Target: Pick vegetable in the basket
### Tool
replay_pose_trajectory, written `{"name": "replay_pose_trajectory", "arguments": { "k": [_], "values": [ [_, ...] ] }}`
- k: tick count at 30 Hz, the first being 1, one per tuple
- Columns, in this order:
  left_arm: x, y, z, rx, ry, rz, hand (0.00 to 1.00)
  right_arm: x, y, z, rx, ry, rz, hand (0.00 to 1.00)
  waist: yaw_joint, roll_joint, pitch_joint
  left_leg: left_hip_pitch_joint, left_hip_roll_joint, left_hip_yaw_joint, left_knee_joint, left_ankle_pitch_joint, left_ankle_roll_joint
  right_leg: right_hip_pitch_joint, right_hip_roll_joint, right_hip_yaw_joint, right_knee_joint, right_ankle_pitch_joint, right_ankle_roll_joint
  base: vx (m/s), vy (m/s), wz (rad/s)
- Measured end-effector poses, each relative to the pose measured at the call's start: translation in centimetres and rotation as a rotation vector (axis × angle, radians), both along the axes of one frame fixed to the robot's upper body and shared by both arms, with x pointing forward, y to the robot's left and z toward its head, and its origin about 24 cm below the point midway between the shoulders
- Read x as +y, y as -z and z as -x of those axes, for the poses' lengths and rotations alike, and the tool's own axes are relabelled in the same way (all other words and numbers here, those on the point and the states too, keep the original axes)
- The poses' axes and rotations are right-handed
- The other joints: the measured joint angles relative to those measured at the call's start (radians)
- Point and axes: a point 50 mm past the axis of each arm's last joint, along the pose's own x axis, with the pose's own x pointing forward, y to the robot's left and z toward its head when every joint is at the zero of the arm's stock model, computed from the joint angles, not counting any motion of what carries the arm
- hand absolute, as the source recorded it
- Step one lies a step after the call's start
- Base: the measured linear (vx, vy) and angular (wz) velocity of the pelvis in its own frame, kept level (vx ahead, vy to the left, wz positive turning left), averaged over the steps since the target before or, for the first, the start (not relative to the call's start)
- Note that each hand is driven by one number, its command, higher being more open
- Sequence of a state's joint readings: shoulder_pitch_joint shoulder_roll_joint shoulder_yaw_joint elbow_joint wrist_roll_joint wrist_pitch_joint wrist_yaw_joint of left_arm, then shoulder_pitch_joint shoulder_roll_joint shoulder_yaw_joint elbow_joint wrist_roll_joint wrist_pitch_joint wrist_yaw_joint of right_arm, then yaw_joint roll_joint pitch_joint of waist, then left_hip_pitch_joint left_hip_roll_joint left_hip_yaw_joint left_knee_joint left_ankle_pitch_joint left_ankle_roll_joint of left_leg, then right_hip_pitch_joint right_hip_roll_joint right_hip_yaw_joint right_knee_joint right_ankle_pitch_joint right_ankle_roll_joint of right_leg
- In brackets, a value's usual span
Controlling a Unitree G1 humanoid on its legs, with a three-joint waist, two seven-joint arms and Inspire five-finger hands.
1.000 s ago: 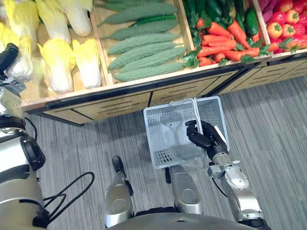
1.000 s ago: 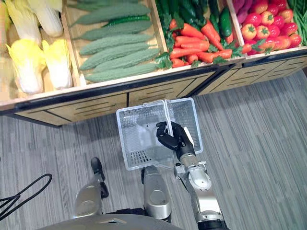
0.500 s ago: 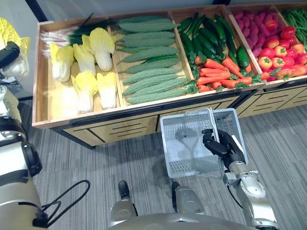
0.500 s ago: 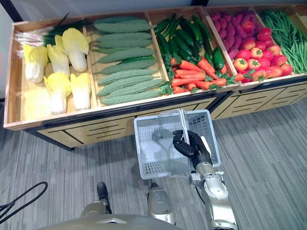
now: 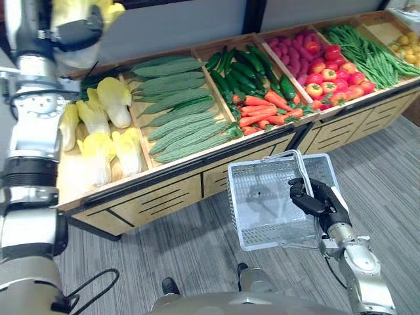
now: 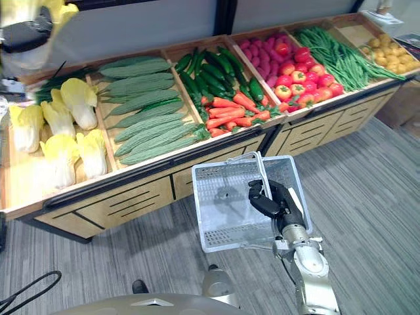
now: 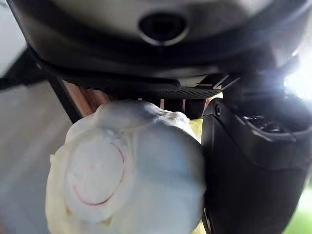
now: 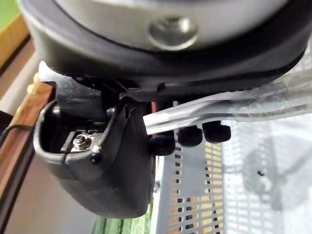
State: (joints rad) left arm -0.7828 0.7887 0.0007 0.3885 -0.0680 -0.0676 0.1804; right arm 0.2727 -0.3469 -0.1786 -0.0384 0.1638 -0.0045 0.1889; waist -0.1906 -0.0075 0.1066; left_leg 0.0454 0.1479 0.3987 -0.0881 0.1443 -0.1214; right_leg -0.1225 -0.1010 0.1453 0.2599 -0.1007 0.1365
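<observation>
A: Nearest first?
B: Right hand (image 5: 320,200), fingers clenched round the clear handle (image 8: 219,109) of the translucent grey perforated plastic basket (image 5: 262,213). The basket is tilted, held above the grey striped floor (image 5: 190,243), just in front of the stand.

A: Inside the basket?
B: Its perforated bottom shows across the whole inside.

A: Next back?
B: Long wooden produce stand (image 5: 157,197), slatted panels on the front, divided compartments on top.

A: Contents, from the robot's left?
B: Yellow-white leafy cabbages (image 5: 98,141) first. Then pale green bumpy gourds (image 5: 177,111). The next compartment has orange carrots (image 5: 262,111) at the front and dark green cucumbers (image 5: 236,65) behind. After that, red tomatoes (image 5: 321,72) in front of magenta-purple roots (image 5: 292,49). Then long green beans (image 5: 361,49). The last compartment has small yellowish round pieces (image 5: 410,42); can't tell what they are.

A: Left hand?
B: Left hand (image 5: 75,31) is raised above the stand's left end, grasping a picked yellow-leaved cabbage (image 5: 82,59). In the wrist view its white cut base (image 7: 126,170) sits against the dark fingers (image 7: 248,170).

A: So the vegetable?
B: In the left hand, well apart from the basket.
</observation>
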Motion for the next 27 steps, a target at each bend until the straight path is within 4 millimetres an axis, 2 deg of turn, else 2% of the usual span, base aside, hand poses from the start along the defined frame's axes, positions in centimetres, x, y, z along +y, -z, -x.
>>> {"name": "replay_pose_trajectory", "arguments": {
  "k": [3, 7, 12, 14, 19, 22, 27],
  "values": [
    [-3.0, 0.9, -0.5, 0.001, 0.115, -0.009, 0.0, -0.2, -2.0, -0.3, -0.051, -0.07, 0.058, 0.0, -0.02, 0.011, -0.008, 0.009, 0.001, 0.033, -0.001, -0.007, 0.002, -0.002, 0.006, 0.032, -0.018, 0.015, 0.006, -0.02, 0.023, -0.36],
    [-8.0, 2.5, -1.2, 0.038, 0.313, -0.033, 0.0, 0.7, -5.7, -1.3, -0.149, -0.248, 0.091, 0.0, -0.046, 0.014, -0.015, 0.048, 0.008, 0.13, 0.001, -0.027, -0.005, -0.015, 0.034, 0.127, -0.037, 0.038, 0.015, -0.02, 0.017, -0.64],
    [-11.1, 4.1, -1.8, 0.096, 0.426, -0.033, 0.0, 2.3, -7.9, -1.7, -0.164, -0.462, 0.11, 0.0, -0.066, 0.013, -0.015, 0.079, 0.018, 0.198, 0.001, -0.038, -0.013, -0.017, 0.058, 0.188, -0.049, 0.055, 0.02, 0.0, 0.006, -0.47],
    [-12.4, 4.4, -2.5, 0.129, 0.459, -0.038, 0.0, 3.7, -9.0, -2.2, -0.17, -0.609, 0.14, 0.0, -0.076, 0.012, -0.015, 0.085, 0.022, 0.213, 0.002, -0.039, -0.014, -0.017, 0.066, 0.201, -0.054, 0.06, 0.021, 0.0, -0.012, -0.21],
    [-13.7, 3.8, -2.8, 0.125, 0.502, -0.052, 0.0, 6.5, -11.4, -2.7, -0.242, -0.808, 0.15, 0.0, -0.083, 0.012, -0.015, 0.086, 0.024, 0.223, 0.003, -0.042, -0.016, -0.021, 0.071, 0.211, -0.054, 0.064, 0.017, 0.0, -0.005, -0.06],
    [-13.8, 3.6, -2.8, 0.12, 0.505, -0.052, 0.0, 7.0, -12.4, -3.0, -0.288, -0.837, 0.146, 0.0, -0.077, 0.013, -0.015, 0.086, 0.022, 0.223, 0.003, -0.045, -0.015, -0.02, 0.068, 0.211, -0.055, 0.065, 0.018, 0.0, 0.0, 0.0],
    [-14.1, 3.7, -2.8, 0.12, 0.524, -0.019, 0.0, 7.3, -12.4, -3.1, -0.292, -0.85, 0.145, 0.0, -0.062, 0.013, -0.016, 0.082, 0.021, 0.211, 0.002, -0.046, -0.014, -0.015, 0.062, 0.199, -0.061, 0.065, 0.018, 0.01, -0.001, 0.06]
  ]
}}
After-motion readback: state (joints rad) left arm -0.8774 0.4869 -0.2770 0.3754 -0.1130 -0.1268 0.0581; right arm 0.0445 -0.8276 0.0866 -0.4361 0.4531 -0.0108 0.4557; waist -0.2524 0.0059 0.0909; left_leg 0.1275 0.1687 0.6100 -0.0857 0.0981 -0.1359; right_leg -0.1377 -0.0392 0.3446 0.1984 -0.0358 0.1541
